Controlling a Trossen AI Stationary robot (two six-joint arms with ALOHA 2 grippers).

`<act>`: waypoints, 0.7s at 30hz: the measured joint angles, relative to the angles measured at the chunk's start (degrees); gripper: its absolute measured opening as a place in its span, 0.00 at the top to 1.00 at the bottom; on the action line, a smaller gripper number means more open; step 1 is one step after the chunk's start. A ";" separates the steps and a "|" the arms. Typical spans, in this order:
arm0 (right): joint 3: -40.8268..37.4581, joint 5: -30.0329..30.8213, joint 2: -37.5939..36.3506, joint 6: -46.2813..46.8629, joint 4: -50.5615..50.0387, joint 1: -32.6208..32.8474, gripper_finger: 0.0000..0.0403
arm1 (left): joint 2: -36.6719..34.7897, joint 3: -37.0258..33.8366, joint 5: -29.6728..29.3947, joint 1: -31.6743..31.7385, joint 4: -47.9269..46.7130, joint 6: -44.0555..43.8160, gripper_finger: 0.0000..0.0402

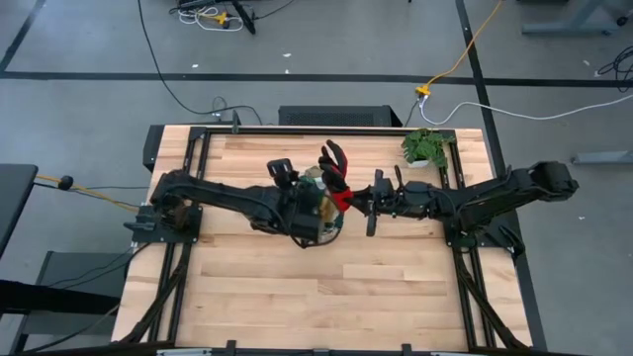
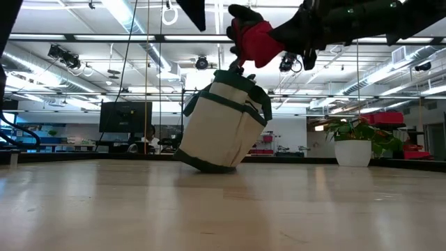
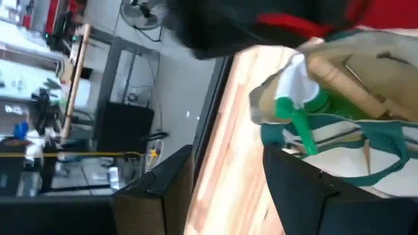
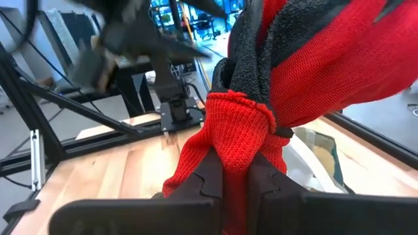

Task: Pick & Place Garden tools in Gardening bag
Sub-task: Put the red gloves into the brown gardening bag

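The right hand [image 4: 236, 171] is clamped on the red-and-black gloves [image 1: 336, 178], held above the tilted gardening bag [image 2: 221, 125] at mid-desk [image 1: 257, 287]. The left hand [image 1: 315, 210] is at the bag; it is part open

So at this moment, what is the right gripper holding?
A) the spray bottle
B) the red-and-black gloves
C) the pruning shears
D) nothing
B: in the right wrist view the right gripper is clamped on the red cuff of the red-and-black gloves, held above the gardening bag.
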 joint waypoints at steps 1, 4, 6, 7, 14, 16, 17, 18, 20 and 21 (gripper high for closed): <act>0.00 0.00 -0.11 0.00 0.13 -0.15 0.96 | 0.00 -1.33 -0.02 0.00 1.63 1.26 0.53; 0.00 -0.05 -0.15 -0.02 0.04 -0.67 0.96 | 0.00 -5.90 0.72 0.02 9.98 9.30 0.53; 0.00 -0.24 -0.15 0.01 -0.12 -0.84 0.96 | 0.00 -8.81 3.70 0.00 16.47 15.61 0.53; 0.00 -0.45 -0.15 0.07 -0.35 -0.92 0.96 | 0.01 -10.05 5.32 0.00 19.47 18.35 0.53; 0.00 -0.02 0.64 0.14 -0.46 -0.89 0.96 | 0.02 -14.43 4.28 1.14 21.65 17.87 0.53; 0.02 -0.04 1.58 0.20 0.99 -0.89 0.96 | 0.02 -14.50 3.54 1.96 21.18 16.09 0.53; 0.00 -0.04 2.09 0.27 1.17 -0.89 0.96 | 0.02 -14.49 3.35 2.38 21.41 15.66 0.53; 0.01 -0.06 2.92 0.51 1.85 -0.89 0.96 | 0.00 -14.49 3.38 2.77 21.69 15.59 0.53; 0.00 -1.14 4.93 0.87 4.47 -1.06 0.96 | 0.00 -14.49 3.39 3.39 22.56 15.59 0.53; 0.01 -2.28 5.99 0.90 6.15 -1.31 0.96 | 0.00 -14.49 3.41 3.62 23.22 15.61 0.53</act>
